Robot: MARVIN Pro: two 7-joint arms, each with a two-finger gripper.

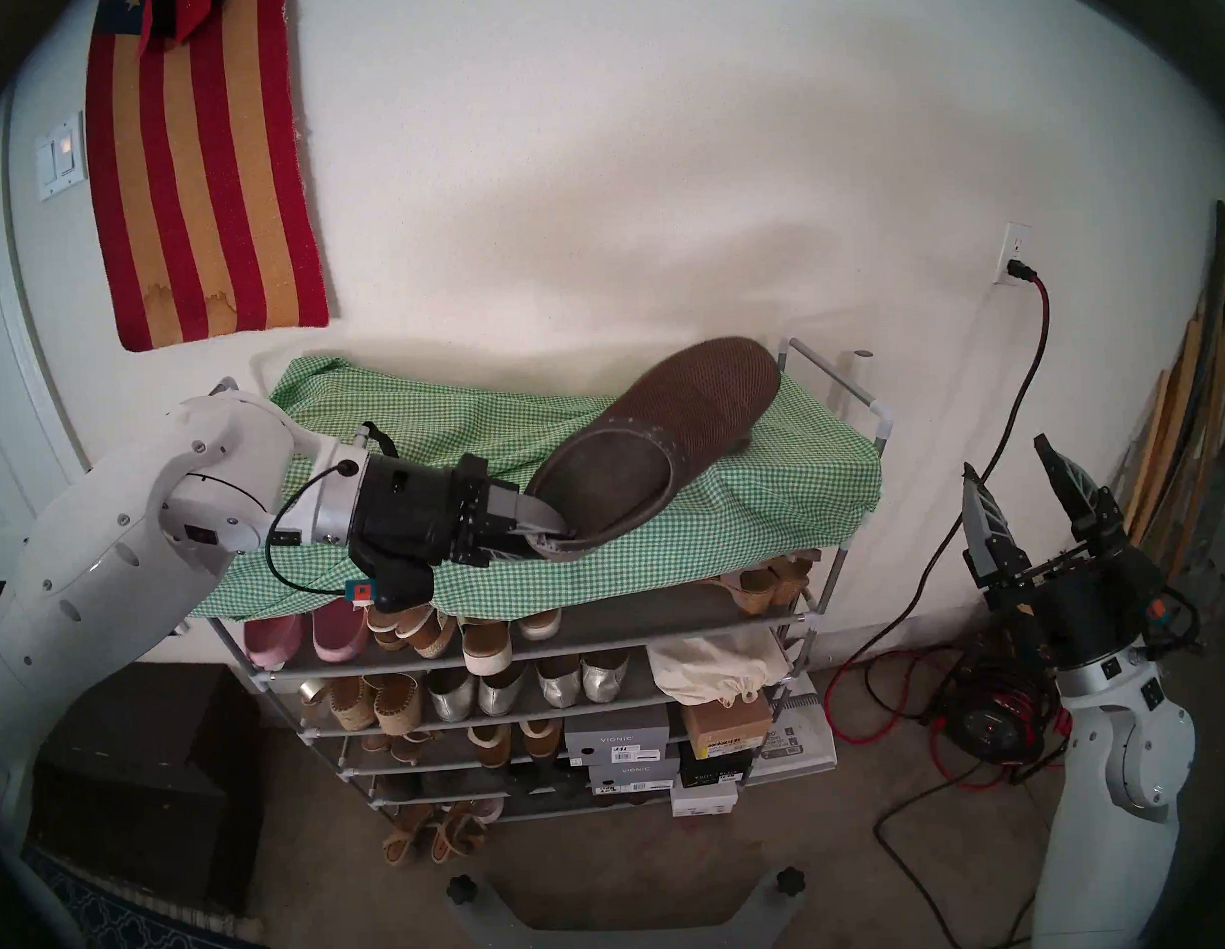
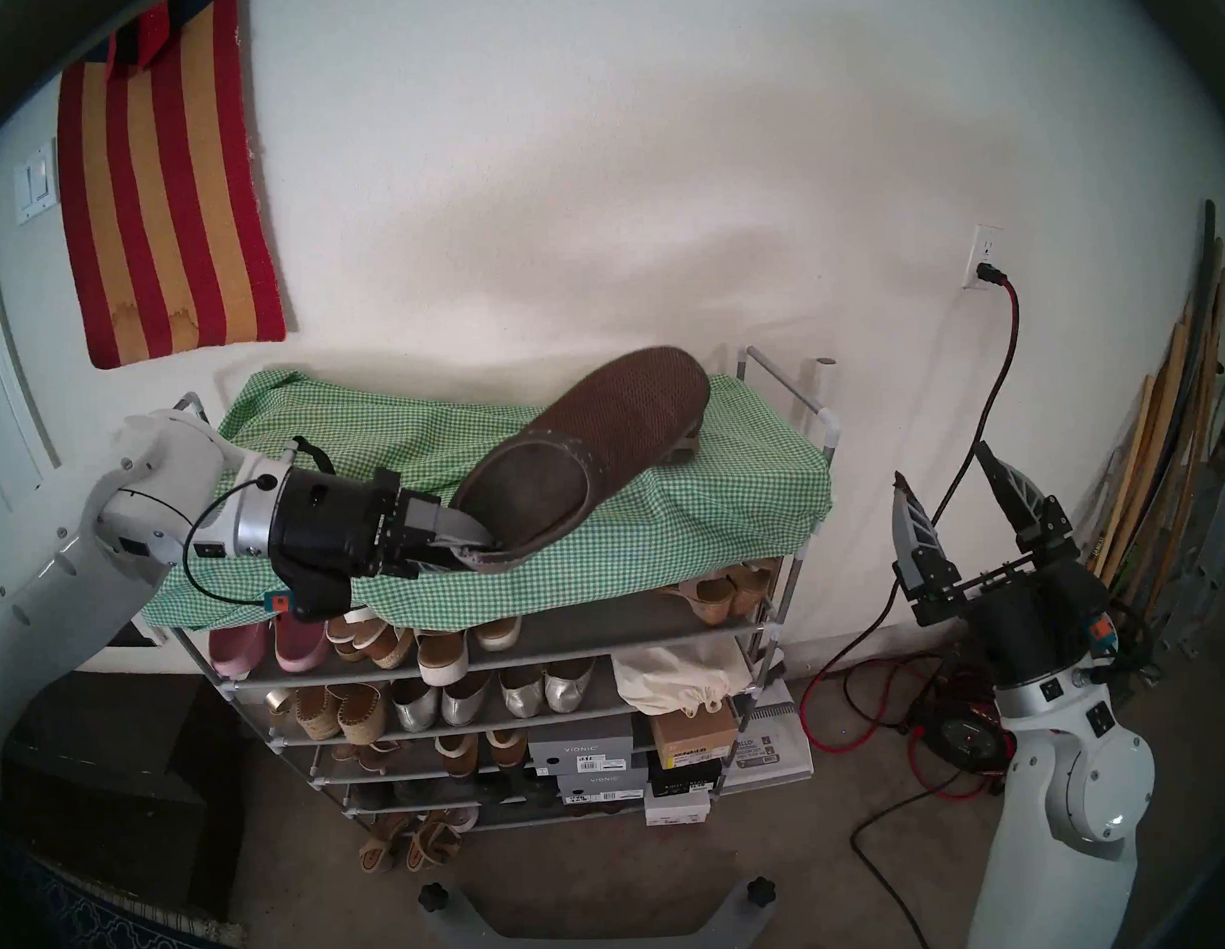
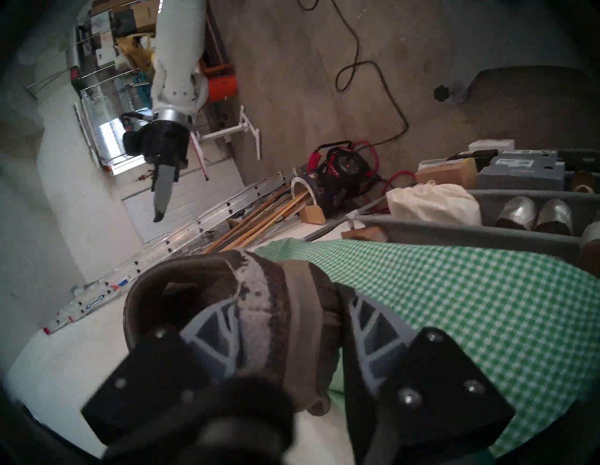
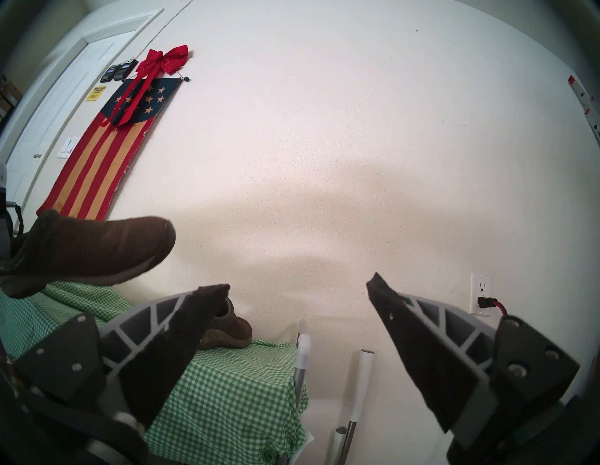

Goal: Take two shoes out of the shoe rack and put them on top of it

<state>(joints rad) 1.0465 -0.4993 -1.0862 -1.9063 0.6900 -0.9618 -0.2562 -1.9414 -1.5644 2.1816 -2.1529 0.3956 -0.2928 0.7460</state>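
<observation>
Green-white gingham cloth (image 1: 769, 472) covers the shoe rack (image 1: 795, 616) top.

Dark brown mesh clog (image 1: 670, 427), green-white gingham cloth (image 1: 770, 499), grey rack (image 1: 832, 580), red-gold striped flag (image 1: 204, 165)

White arm (image 1: 80, 586) shells, silver wrist rings, black housings, grey ribbed fingers (image 3: 373, 337).

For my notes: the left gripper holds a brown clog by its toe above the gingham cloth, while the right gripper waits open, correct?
Not quite: the left gripper grips the clog at its heel rim, not the toe, as the left wrist view shows; the toe points away from it. The clog does hang above the gingham cloth, and the right gripper waits open.
</observation>
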